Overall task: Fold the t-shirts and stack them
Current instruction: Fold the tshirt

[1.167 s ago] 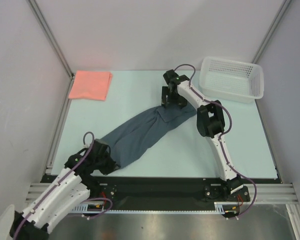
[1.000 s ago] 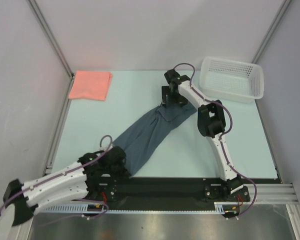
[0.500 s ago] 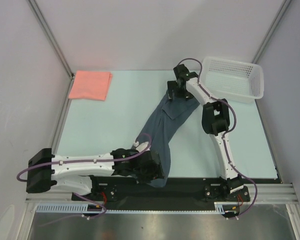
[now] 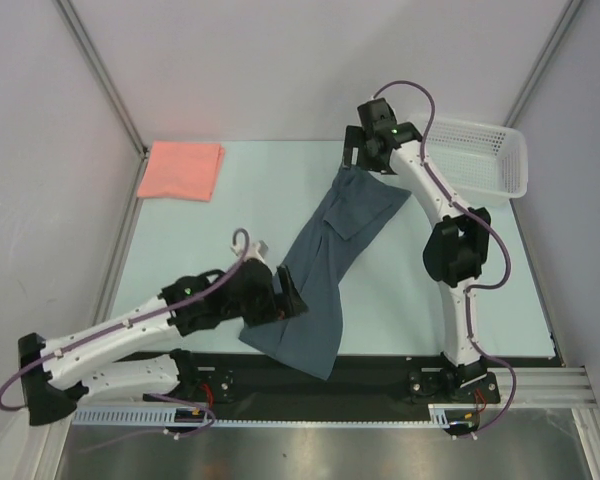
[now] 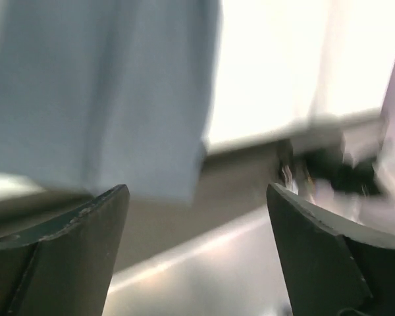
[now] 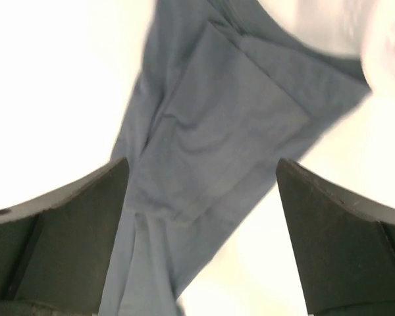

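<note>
The left arm point(image 4: 120, 335) is made of smooth white links joined by black motor housings. A thin purple cable point(image 4: 242, 242) runs along it, and a small green light point(image 4: 187, 289) shows on one joint. The right arm point(image 4: 467, 300) has the same white links, black joints, a second purple cable point(image 4: 417, 92) and a second green light point(image 4: 382, 127). The black bases point(image 4: 450, 382) carry red and yellow wiring. The fingers point(image 5: 59, 257) of the left gripper point(image 5: 196, 191) are dark matte wedges with pale, scuffed edges. The right gripper point(image 6: 201, 164) has like fingers.

Both arms extended, left gripper point(image 5: 196, 192) and right gripper point(image 6: 201, 164) jaws apart
</note>
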